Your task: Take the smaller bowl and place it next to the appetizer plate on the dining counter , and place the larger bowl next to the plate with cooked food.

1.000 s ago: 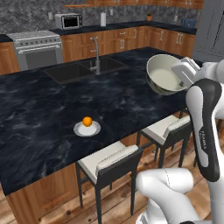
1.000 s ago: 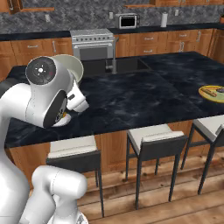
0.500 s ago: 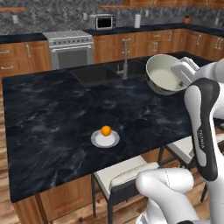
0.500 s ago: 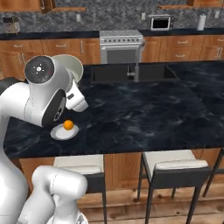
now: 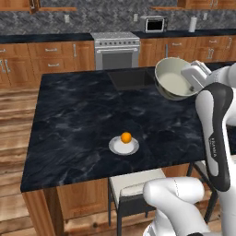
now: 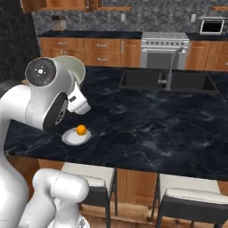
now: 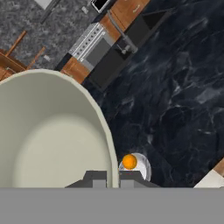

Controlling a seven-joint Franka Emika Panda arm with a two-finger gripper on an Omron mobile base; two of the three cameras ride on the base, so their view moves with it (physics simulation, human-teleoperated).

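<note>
Base views flank arm, share dining counter (image 5: 83, 120); hand view looks down.

The arm (image 5: 216, 138) is glossy white with rounded, bulbous links and dark grey bands at the joints. A round dark cap (image 6: 41, 71) with a small pale centre closes one joint housing.
</note>
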